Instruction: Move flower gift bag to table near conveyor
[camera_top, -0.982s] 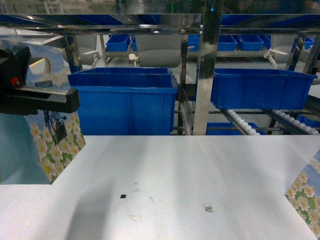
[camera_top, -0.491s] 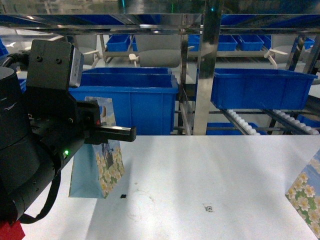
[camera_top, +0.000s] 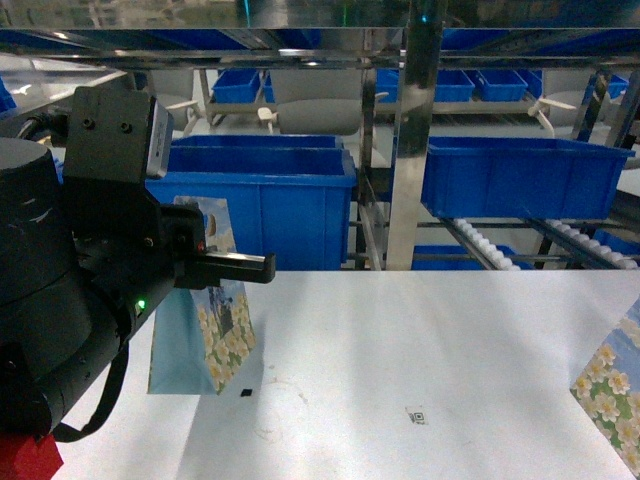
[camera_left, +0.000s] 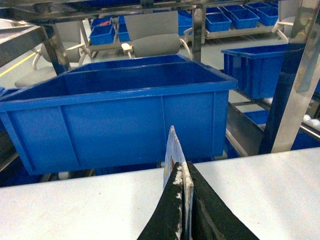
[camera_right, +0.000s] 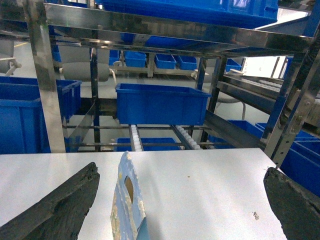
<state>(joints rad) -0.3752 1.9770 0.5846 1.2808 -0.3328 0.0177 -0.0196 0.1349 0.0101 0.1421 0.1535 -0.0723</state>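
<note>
Left claw: my left gripper has its two dark fingers pinched together on the top edge of the flower gift bag, the paper squeezed flat between them in the left wrist view
Bag position: it hangs from my left claw over the left part of the table, its bottom corner at or just above the surface; I cannot tell whether it touches
Bag look: a daisy-printed face with a dark centre picture turned to the right, a plain pale-blue side facing my head camera
Nearby marks: a small dark speck lies just beside the bag's lower corner; the square code sticker sits well apart to the right
Right claw: my right gripper is spread wide, one finger at each lower corner of its wrist view, gripping nothing
Second bag: stands upright on the table between those spread fingers, touched by neither
Behind the table: a large blue bin directly beyond my left claw, and the conveyor with white rollers back right under another blue bin
</note>
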